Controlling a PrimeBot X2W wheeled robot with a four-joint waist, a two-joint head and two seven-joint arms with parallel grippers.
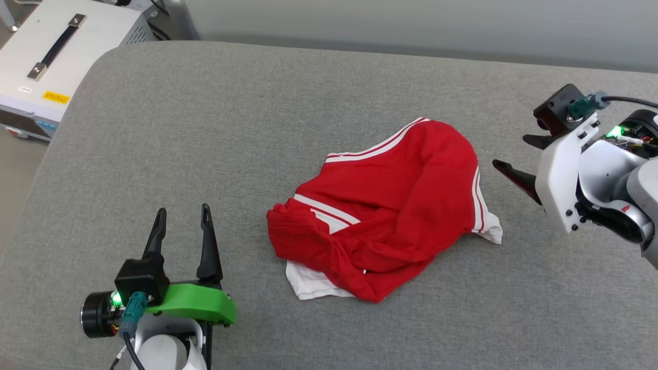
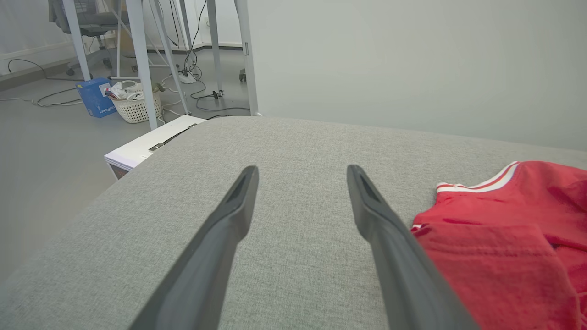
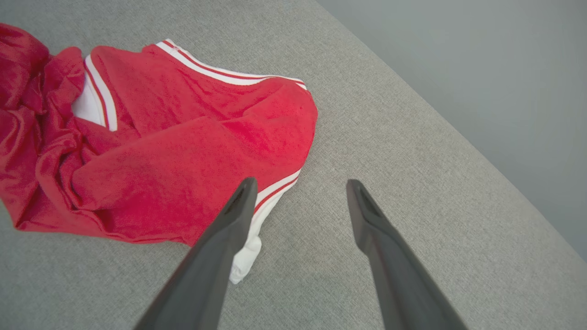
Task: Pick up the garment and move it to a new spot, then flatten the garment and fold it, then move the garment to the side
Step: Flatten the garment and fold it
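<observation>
Grey fabric surface [image 1: 154, 128]; pale wall [image 2: 412, 59]; white case [image 1: 103, 31] beside.

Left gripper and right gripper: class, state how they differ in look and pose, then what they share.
The left gripper has a green mount; the right gripper has a white one. The left gripper's fingers point up the head view; the right gripper's point leftward, toward the garment. Both are open and hold nothing.

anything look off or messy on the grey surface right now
Only the garment: it lies crumpled in a heap, folded over itself, with white sleeves poking out from under it. Nothing looks spilled or damaged.
</observation>
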